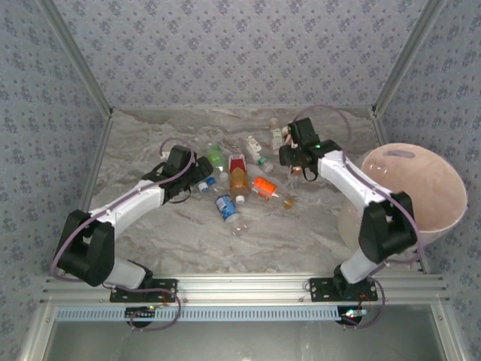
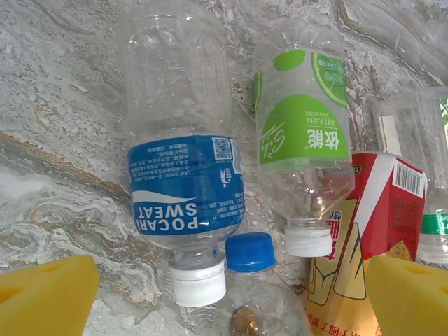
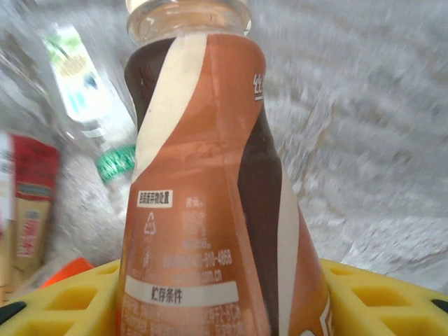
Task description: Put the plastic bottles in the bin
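Between its pads [image 3: 70, 301] the right gripper [image 3: 224, 304] clamps a brown bottle [image 3: 210, 175]; ahead of the parted left gripper [image 2: 225, 294] lies a blue-labelled bottle [image 2: 185, 185]

Roughly nine plastic bottles [image 1: 239, 179] in all, overlap blurring the exact tally, including one blue-labelled bottle [image 2: 185, 185], one green-labelled bottle [image 2: 302, 126] and one brown-labelled bottle [image 3: 210, 210], plus one pink bin [image 1: 421, 188], one left claw [image 1: 200, 177] and one right claw [image 1: 298, 169].

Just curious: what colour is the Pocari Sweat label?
The label is blue, white lettering; left wrist view.
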Controlling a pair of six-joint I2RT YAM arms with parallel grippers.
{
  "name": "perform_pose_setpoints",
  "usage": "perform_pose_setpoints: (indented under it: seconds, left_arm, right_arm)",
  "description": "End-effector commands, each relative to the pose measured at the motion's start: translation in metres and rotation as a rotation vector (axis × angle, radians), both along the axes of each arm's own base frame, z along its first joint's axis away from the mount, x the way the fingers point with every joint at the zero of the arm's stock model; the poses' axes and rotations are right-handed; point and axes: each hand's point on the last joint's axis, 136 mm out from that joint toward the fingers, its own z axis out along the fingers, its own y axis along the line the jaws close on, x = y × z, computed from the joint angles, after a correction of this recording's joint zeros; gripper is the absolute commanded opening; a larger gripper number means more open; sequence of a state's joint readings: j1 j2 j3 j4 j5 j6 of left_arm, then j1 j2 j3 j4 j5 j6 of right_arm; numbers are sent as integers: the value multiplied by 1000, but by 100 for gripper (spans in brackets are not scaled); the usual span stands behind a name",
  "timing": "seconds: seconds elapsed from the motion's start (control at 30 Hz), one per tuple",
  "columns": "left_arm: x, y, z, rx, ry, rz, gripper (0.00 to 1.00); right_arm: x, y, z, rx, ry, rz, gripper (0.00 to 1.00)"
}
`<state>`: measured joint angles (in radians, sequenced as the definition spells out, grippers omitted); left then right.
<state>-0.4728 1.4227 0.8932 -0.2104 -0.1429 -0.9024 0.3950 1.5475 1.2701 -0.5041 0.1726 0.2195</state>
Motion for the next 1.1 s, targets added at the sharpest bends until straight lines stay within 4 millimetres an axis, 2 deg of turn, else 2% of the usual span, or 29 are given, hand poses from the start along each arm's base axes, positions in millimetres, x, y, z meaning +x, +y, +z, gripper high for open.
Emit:
perform_pose_setpoints:
  seconds: [0.0, 0.2, 0.37, 0.5, 0.6, 0.87, 1.07]
  left_arm:
    - [8, -3, 10, -23, -13, 7, 98]
    - [9, -4, 8, -26, -7, 10, 98]
    - [9, -3, 5, -19, 2, 17, 98]
    - [8, 3, 1, -9, 16, 34, 98]
    - [9, 8, 0, -12, 16, 48, 98]
    - [11, 14, 2, -8, 13, 60, 98]
    - [13, 19, 5, -12, 10, 75, 98]
  right_arm:
    - [-6, -2, 36, 2, -92, 30, 54]
    - [-21, -9, 112, 62, -278, 55, 52]
    - [-38, -21, 155, 46, -371, 63, 51]
    - [-57, -44, 191, 18, -459, 6, 51]
    - [-70, -66, 208, -33, -494, -52, 51]
    - [-108, -133, 232, -229, -469, -257, 50]
    - [-145, -206, 233, -347, -409, -514, 49]
